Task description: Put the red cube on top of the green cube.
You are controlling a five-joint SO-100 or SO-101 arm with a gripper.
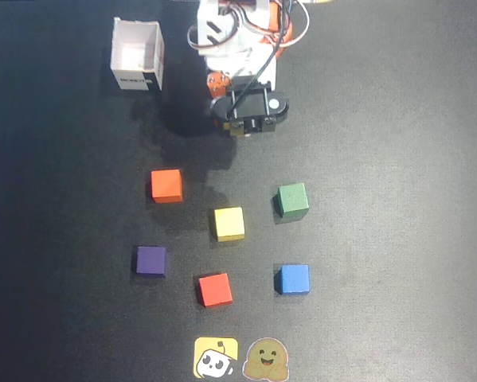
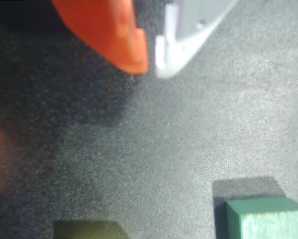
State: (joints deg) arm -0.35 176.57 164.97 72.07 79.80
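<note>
Overhead, left to right: I see the purple cube, orange-red cube, red cube low in the frame, yellow cube mid-cluster, green cube, blue cube. All sit apart on the black table. White box upper left. Claw hangs empty above the cluster, tips nearly together, just a narrow gap in wrist view.

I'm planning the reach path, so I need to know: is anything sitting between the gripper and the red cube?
Yes. In the overhead view the yellow cube lies roughly on the line from the gripper down to the red cube. The orange-red cube sits left of that line and the green cube right of it, both clear.
</note>
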